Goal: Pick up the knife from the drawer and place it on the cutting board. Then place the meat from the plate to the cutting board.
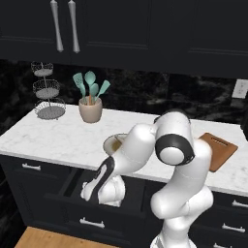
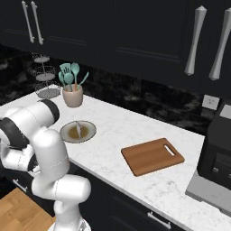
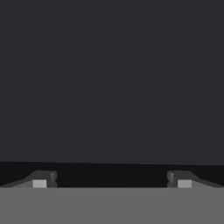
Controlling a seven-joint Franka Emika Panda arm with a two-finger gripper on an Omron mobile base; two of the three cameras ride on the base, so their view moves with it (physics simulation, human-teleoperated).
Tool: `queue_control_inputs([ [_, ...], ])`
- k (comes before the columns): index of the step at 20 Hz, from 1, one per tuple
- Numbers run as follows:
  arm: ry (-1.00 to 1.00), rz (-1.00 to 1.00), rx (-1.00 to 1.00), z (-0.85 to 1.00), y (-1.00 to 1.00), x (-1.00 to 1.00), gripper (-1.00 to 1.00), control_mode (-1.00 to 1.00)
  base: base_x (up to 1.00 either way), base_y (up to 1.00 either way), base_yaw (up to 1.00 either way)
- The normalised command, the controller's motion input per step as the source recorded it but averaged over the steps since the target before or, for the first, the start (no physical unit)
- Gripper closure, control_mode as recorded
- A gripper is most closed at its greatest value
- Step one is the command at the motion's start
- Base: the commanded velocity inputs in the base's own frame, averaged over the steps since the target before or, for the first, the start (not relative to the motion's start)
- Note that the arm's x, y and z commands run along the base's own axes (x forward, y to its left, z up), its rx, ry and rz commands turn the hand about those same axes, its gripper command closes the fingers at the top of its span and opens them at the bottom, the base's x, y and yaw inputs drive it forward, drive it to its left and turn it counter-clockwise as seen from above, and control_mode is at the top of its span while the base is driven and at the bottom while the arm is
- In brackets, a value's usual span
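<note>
The drawer (image 1: 72,188) stands pulled out under the counter's left part. My arm bends down from the counter edge, and my hand is lowered inside the drawer. In the hand view my gripper (image 3: 111,179) is open, its two fingertips (image 3: 43,179) far apart with nothing between them, facing a plain dark grey surface. The knife is hidden. On the counter the plate (image 1: 110,140) (image 2: 91,129) carries the brownish meat (image 2: 78,130). The cutting board (image 1: 220,150) (image 2: 152,156) lies bare, right of the plate.
A beige cup of teal spatulas (image 1: 90,110) (image 2: 72,95) and a wire tiered stand (image 1: 47,97) (image 2: 45,81) stand at the back left of the counter. A dark appliance (image 2: 219,155) stands at the far right. Black cupboard doors hang above.
</note>
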Motion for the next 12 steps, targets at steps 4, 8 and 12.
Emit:
queue_control_inputs([
  [4,0.0,0.01,0.03,0.0,0.41,-0.23,-1.0,-1.0,0.0,0.0,0.0],
  [8,0.0,0.04,0.01,0.0,0.47,-0.27,-1.0,-1.0,0.0,0.0,0.0],
  [12,-0.02,0.04,0.0,0.0,0.48,-0.3,-1.0,-1.0,0.0,0.0,0.0],
])
